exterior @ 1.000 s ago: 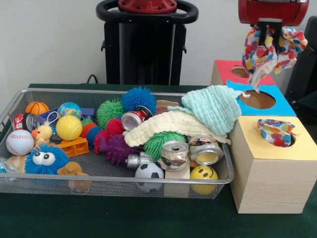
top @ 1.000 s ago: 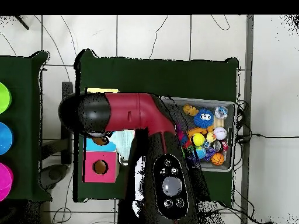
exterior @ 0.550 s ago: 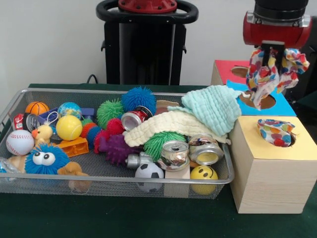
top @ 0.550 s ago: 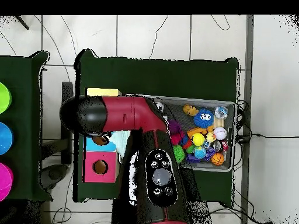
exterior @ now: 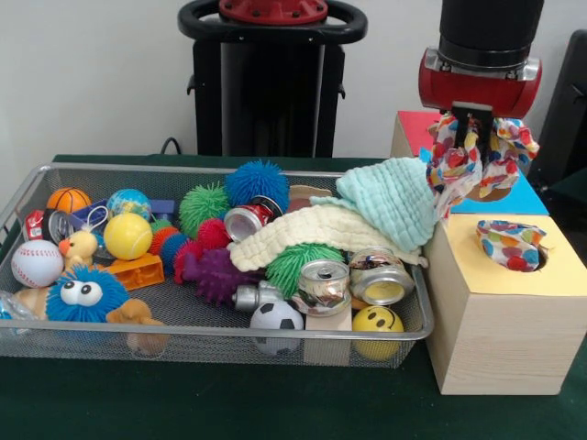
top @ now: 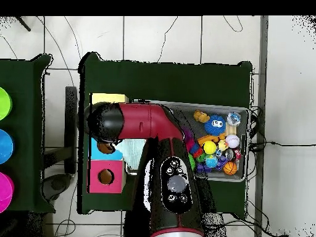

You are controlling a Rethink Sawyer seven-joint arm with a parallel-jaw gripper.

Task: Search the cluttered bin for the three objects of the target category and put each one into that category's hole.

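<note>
Front view. Pincer (exterior: 475,137): upper right of frame, below the red and black arm, clamped on a patterned cloth (exterior: 459,165). Cloth: white ground with red, blue, yellow and orange spots; bunched, hanging in two lobes either side of the pincer, its lower end just above the near edge of the blue-topped box (exterior: 514,200). Second cloth of the same pattern (exterior: 509,244): stuffed into the hole of the yellow-topped box (exterior: 500,312) at lower right, partly sticking out. Red-topped box (exterior: 415,130): behind the blue one. Wire bin (exterior: 183,335): left and centre of frame, on the green surface (exterior: 229,403); holds a mint cloth (exterior: 394,197) and a cream cloth (exterior: 312,234) draped at its right end, crushed cans (exterior: 348,280), spiky balls, a baseball (exterior: 37,263), a soccer ball (exterior: 275,318) and a smiley ball (exterior: 378,321).

Change from half a second earlier: pincer and held cloth stand lower and further left in frame, now over the blue-topped box.

Overhead view. Arm (top: 139,123): centre of frame, covering pincer and held cloth; its black head has shifted right, nearer the bin (top: 244,145). Yellow-topped box (top: 110,98) shows at its upper left.
</note>
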